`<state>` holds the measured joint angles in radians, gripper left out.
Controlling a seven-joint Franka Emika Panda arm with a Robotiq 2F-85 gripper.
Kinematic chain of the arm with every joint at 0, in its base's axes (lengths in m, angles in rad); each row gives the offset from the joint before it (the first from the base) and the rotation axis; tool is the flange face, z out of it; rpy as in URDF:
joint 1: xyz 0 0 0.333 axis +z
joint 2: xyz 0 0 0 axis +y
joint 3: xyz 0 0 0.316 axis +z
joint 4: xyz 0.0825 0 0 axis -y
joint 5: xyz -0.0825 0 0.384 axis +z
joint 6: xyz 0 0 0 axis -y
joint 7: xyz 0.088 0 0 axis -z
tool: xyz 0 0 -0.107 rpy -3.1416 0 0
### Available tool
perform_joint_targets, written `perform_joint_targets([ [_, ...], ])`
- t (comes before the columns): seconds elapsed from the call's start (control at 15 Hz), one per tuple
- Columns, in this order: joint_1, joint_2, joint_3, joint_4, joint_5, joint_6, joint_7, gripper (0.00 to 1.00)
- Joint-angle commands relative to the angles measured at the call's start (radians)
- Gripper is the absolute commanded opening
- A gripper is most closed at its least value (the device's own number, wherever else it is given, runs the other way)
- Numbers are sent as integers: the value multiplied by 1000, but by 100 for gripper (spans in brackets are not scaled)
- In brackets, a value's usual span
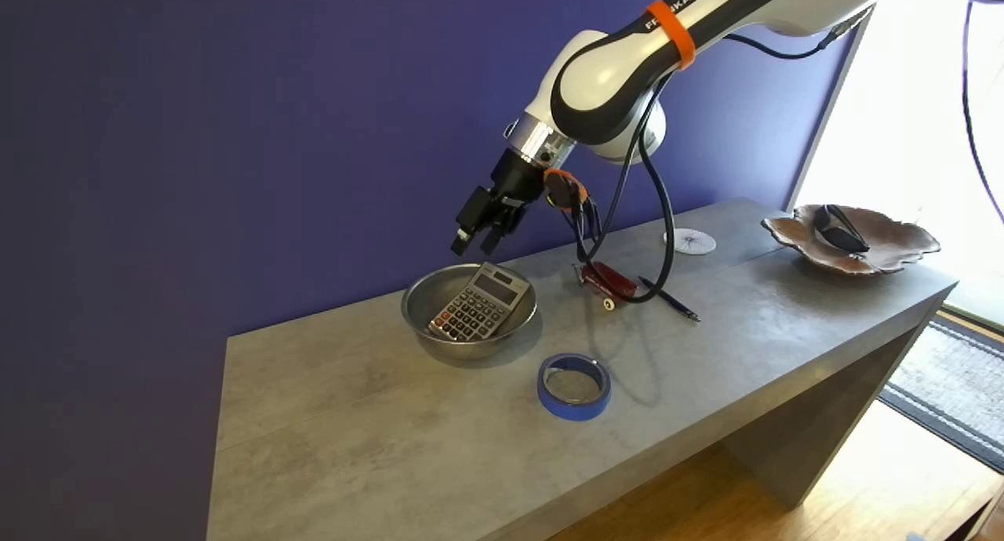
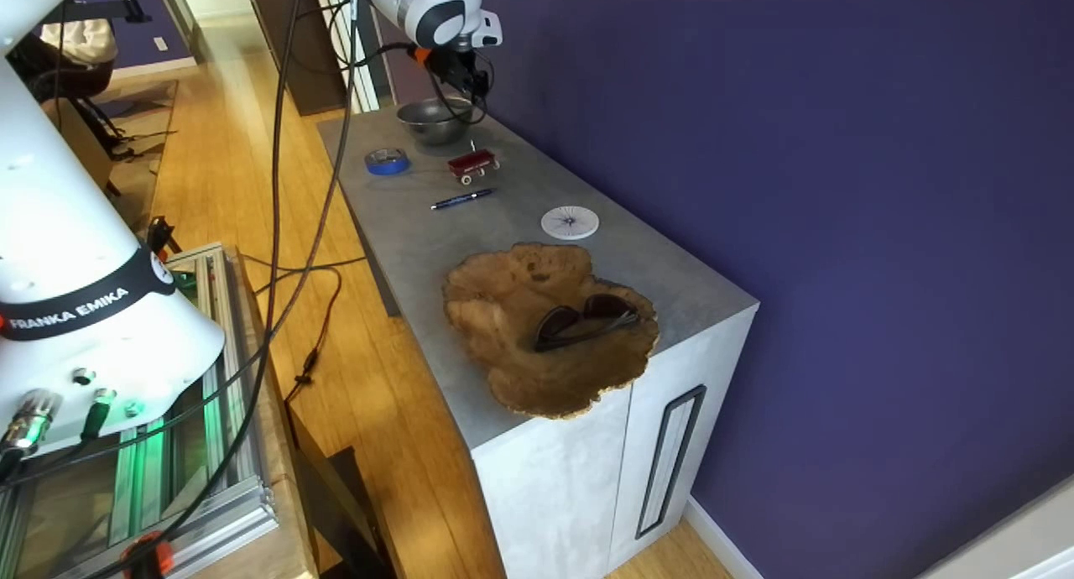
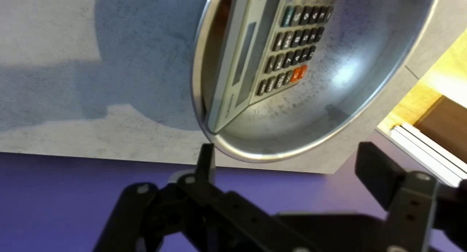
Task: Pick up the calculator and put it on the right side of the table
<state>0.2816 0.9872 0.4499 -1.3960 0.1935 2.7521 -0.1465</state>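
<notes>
The grey calculator (image 1: 480,304) leans inside a metal bowl (image 1: 464,350), tilted, with its top end resting at the rim. Its dark and orange keys show up close in the wrist view, where the calculator (image 3: 233,87) runs off the top edge. Just above the bowl, on the wall side, hangs my gripper (image 1: 475,245). Seen from the wrist, the gripper (image 3: 286,149) has its fingers wide apart and nothing between them. The table (image 1: 337,415) is a light-grey slab. In an exterior view the bowl (image 2: 430,124) hides the calculator.
A blue tape roll (image 1: 574,409) lies in front of the bowl. Beside it stand a small red wagon (image 1: 612,279), a pen (image 1: 673,301) and a white disc (image 1: 692,241). A brown wooden dish (image 2: 495,310) holds sunglasses (image 2: 579,320). A purple wall (image 1: 314,172) borders the table's back.
</notes>
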Motion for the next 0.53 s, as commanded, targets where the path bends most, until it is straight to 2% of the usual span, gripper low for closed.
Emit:
perform_joint_targets([
  [0.0,19,-10,-35,4,-13,-26,33,84],
  [0.13,19,-7,-42,5,-15,-24,28,79],
  [0.27,21,-6,-54,7,-16,-26,32,83],
  [0.47,20,-7,-67,4,-15,-28,38,84],
])
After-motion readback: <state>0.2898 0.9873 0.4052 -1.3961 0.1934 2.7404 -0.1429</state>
